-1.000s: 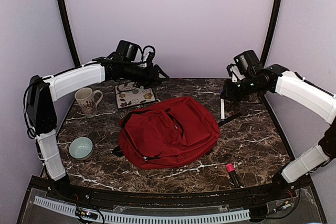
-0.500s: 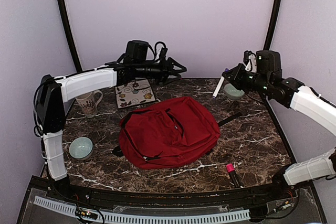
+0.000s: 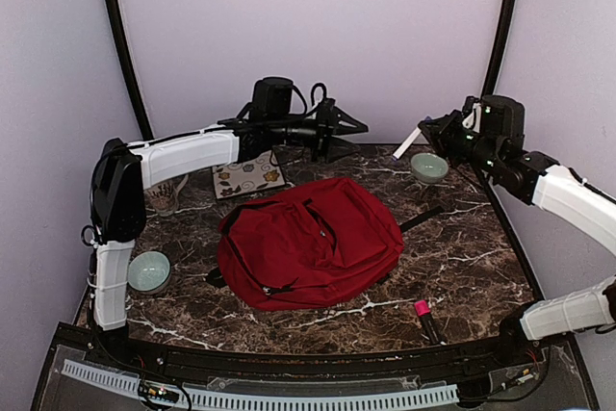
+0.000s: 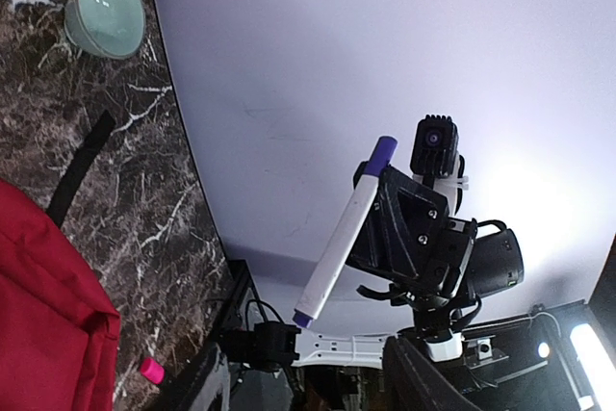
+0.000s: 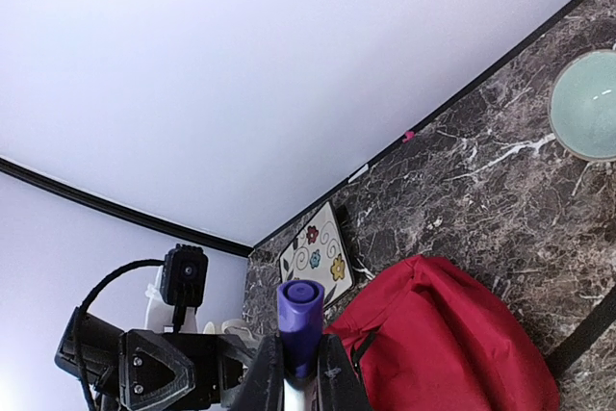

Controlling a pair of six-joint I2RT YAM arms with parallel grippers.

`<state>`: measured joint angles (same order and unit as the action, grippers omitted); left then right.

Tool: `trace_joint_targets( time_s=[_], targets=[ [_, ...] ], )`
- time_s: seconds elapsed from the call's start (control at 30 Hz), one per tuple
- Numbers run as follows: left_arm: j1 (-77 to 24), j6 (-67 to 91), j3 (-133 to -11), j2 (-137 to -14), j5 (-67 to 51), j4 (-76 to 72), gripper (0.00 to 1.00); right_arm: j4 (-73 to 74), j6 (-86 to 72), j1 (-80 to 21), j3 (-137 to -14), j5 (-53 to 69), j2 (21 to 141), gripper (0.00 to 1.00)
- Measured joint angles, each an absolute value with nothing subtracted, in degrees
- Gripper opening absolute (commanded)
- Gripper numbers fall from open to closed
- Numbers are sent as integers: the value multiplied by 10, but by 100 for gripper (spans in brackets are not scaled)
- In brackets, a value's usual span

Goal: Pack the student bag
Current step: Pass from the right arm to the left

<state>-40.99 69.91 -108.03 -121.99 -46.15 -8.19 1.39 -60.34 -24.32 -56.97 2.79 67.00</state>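
Locate large dark-red soft fabric backpack (image 3: 308, 243), slumped flat mid-way across dark marble tabletop (image 3: 462, 267). Expect light, limp, sagging cloth; pinch a raised fold, not flat panel. Right gripper (image 3: 423, 137), behind-right of backpack: clamped on white purple-capped marker (image 3: 409, 143). Left gripper (image 3: 342, 134), behind backpack: fingers apart, empty.

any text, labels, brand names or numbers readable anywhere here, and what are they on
No text can be read in any view.
White marker in the right hand: no print shows on the barrel.
Flowered card: flowers and swirls only, no words.
Student bag: no label or logo visible.
Pink-capped marker: too small to tell.
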Motion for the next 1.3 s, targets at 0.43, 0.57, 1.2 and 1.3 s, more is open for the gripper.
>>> trace_joint_targets(
  time_s=[0.43,0.57,1.2,1.3],
  targets=[
    [-440,977,-1033,-1239,-474,-236,53,-52,-701,-243,-555,37,692,0],
    [-449,1039,-1029,-1250,-458,-287,49,-65,-712,-243,-554,43,702,0],
    [-459,1101,-1027,-1258,-391,-320,29,-113,-723,-241,-554,54,737,0],
    [-459,1102,-1024,-1260,-380,-316,27,-117,-723,-239,-555,58,744,0]
  ],
)
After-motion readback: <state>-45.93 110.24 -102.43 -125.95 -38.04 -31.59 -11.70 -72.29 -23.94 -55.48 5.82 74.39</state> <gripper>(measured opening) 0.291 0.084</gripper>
